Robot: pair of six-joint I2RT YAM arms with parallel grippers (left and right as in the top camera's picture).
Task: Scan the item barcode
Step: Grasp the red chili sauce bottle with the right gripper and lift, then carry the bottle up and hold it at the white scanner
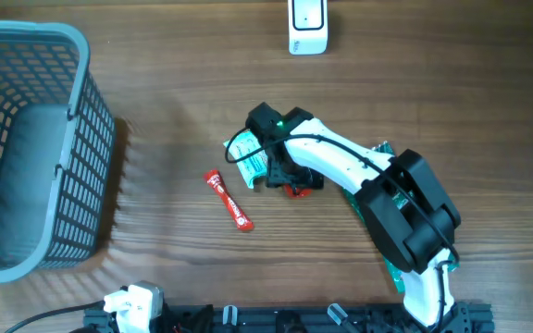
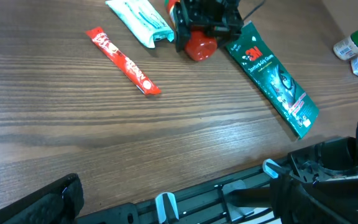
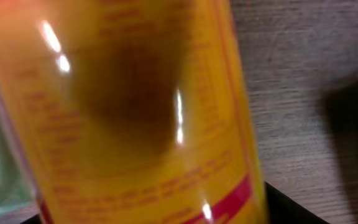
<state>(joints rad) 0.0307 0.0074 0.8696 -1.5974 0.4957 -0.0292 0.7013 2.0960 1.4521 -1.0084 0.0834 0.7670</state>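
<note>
Centring on the body matters: overhead, the right pincer (image 1: 290, 178) sits over the bottle (image 1: 294, 191) mid-desk (image 1: 183, 111); the left wrist view puts it just beside a pale packet (image 2: 143, 18); the right wrist's blur hides whether the jaws grip.

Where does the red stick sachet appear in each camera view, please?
Overhead: the red stick sachet lies diagonally just left of centre.
Left wrist: the sachet lies in the upper left.
Right wrist: not in it; a blurred yellow item fills the picture.
Shared landmark: the pale green pouch, up and right of the sachet in both.
</note>
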